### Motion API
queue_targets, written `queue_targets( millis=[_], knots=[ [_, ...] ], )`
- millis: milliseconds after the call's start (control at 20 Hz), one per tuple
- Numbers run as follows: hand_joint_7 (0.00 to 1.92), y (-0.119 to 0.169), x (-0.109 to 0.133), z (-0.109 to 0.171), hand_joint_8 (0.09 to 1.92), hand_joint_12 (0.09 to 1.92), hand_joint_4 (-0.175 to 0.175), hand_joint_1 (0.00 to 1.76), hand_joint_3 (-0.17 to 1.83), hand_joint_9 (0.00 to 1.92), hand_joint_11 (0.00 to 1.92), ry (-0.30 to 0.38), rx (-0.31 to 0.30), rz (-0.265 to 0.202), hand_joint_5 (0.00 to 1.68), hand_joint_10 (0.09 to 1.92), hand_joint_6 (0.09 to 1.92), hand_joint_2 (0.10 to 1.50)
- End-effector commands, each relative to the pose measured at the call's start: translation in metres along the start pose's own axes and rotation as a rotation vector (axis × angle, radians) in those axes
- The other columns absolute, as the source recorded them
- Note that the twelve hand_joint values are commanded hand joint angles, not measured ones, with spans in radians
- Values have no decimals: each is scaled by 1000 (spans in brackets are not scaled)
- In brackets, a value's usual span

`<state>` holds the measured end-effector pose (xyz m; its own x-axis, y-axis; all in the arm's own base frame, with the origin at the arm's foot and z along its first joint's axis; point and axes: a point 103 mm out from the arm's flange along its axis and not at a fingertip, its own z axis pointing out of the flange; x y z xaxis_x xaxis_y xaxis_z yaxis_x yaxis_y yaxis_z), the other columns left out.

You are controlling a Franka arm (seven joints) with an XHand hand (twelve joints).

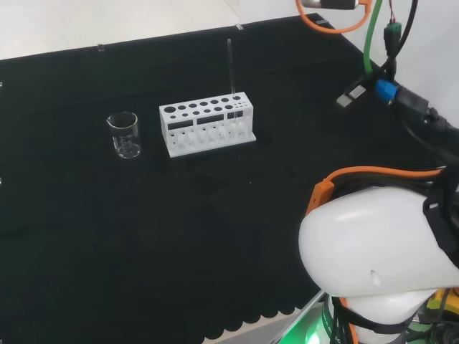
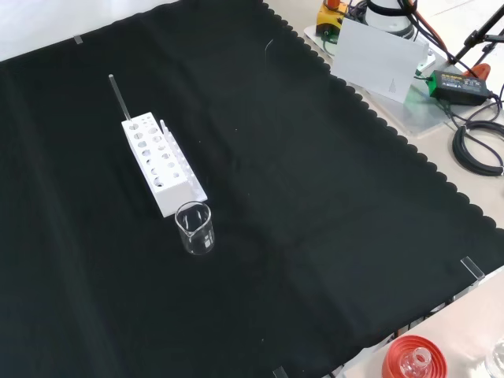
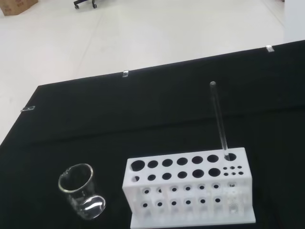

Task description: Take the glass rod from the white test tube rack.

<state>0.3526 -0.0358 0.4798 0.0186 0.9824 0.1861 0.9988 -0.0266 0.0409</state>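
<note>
- Nearest you in the head view is the arm's own white link, bulking at the lower right with orange cable over it.
- You cannot tell how the fingers stand from these pictures.
- Your counter is covered with black cloth whose near edge in the head view is scalloped; in the front view the same scalloped edge runs down the right side.
- Beyond the cloth's far edge in the wrist view you see pale floor.
- Your white test tube rack stands left of centre in the head view, well away from every cloth edge.
- Your glass rod stands nearly upright in a hole at the rack's right end in the head view; in the front view that is the rack's far end, and the rod leans slightly left.
- You have one clear beaker standing just left of the rack in the head view and apart from it; in the front view it sits just before the rack's near end.
- Open black cloth lies between the rack and the arm's link in the head view, and across the whole right half of the cloth in the front view.
- At the front view's lower right, off the cloth, you see a red ribbed ring with glass on it.
</note>
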Motion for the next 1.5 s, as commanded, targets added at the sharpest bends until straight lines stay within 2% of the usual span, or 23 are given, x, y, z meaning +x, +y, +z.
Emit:
queue_targets(
  millis=[50, 350, 900, 950, 1000, 1050, 1100, 1250, 1500],
  knots=[
    [311, 33, -20, -3, 800, 1312, -9, 467, 270, 617, 617, -37, 34, -27, 335, 805, 107, 838],
    [335, 54, -26, 0, 806, 1301, -10, 469, 269, 661, 665, -27, 41, 0, 338, 797, 111, 839],
    [360, 90, -39, 8, 811, 1292, -11, 473, 269, 687, 691, -27, 65, -41, 351, 791, 123, 839],
    [362, 89, -47, 9, 812, 1292, -11, 474, 269, 692, 695, -25, 70, -42, 352, 791, 124, 839],
    [364, 99, -30, 13, 812, 1291, -11, 474, 269, 696, 698, -38, 76, -62, 352, 791, 125, 839],
    [366, 104, -30, 14, 813, 1290, -11, 475, 269, 700, 700, -5, 88, -44, 352, 790, 126, 840],
    [368, 106, -33, 15, 813, 1288, -12, 476, 269, 703, 703, 10, 92, -45, 353, 788, 128, 840],
    [373, 117, -42, 20, 813, 1283, -12, 477, 269, 710, 709, 23, 98, -39, 353, 784, 131, 840],
    [385, 136, -49, 33, 816, 1279, -12, 479, 269, 719, 718, 5, 109, -53, 353, 781, 136, 841]
  ],
)
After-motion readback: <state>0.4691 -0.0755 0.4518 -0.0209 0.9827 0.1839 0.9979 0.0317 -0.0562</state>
